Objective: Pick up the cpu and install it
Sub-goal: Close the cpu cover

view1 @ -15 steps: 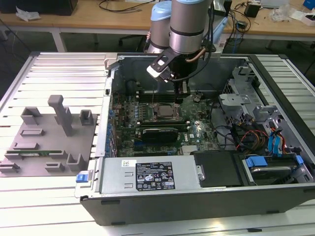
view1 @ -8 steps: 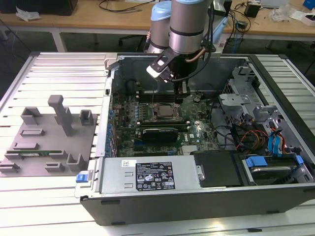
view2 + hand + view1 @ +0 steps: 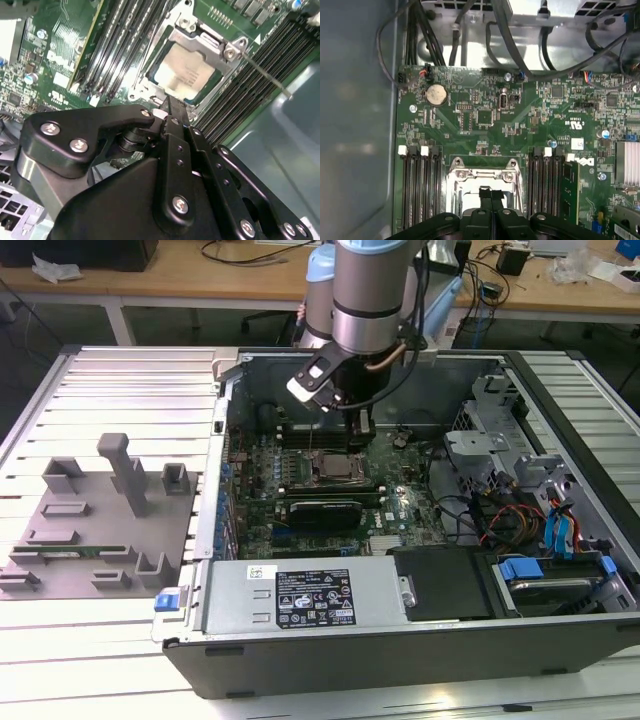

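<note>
Cpu, a small flat square chip with a shiny silver metal top [image 3: 187, 75], sat inside the square metal socket frame [image 3: 145, 92] on the green motherboard [image 3: 470, 120], within the open black computer case [image 3: 300, 660]. The black jaws hung just above the socket, clenched together with nothing between them.

Judged: pick and placement look done, and the chip looked flat in its seat. A thin metal lever [image 3: 265, 75] stuck out beside the frame. Latched or not, cannot tell, so locking may be left.

- **Second wrist view:** chip top close up.
- **First wrist view:** the jaws' closed seam, black memory slots [image 3: 417, 190] flanking the socket, and a round silver coin battery [image 3: 436, 93].
- **Exterior view:** grey robot arm [image 3: 370, 290] over the case, and a grey moulded parts tray [image 3: 80, 540] on the ribbed metal counter [image 3: 130, 390], well apart from the socket.
</note>
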Motion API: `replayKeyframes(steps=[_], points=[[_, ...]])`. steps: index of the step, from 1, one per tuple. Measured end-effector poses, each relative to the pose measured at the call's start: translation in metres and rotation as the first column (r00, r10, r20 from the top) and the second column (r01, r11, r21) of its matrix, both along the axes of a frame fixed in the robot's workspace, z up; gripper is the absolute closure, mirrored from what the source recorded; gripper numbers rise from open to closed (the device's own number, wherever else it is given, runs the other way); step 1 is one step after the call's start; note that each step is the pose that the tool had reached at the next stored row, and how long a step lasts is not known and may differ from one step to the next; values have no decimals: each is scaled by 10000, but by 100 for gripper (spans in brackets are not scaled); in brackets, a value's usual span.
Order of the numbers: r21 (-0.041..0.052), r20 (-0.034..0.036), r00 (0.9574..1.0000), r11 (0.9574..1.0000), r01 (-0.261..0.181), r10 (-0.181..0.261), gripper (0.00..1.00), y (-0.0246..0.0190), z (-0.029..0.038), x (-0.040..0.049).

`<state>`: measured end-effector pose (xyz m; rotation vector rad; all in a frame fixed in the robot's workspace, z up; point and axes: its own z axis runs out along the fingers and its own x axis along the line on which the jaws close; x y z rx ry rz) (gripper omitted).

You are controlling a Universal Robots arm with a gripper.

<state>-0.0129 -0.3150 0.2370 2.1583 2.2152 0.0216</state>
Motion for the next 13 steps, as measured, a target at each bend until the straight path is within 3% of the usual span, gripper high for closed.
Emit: replayKeyframes(steps=[4, 7, 11, 12, 13], points=[[33, 1, 10000, 10000, -38, 38, 89, -64, -20, -69], [35, 1, 10000, 10000, -60, 60, 89, -64, -37, -132], [32, -1, 10000, 10000, -60, 60, 89, -64, -41, -142], [35, -18, 10000, 10000, -60, 60, 89, -64, -43, -142], [35, -214, 9998, 10000, -58, 59, 89, -64, -45, -141]])
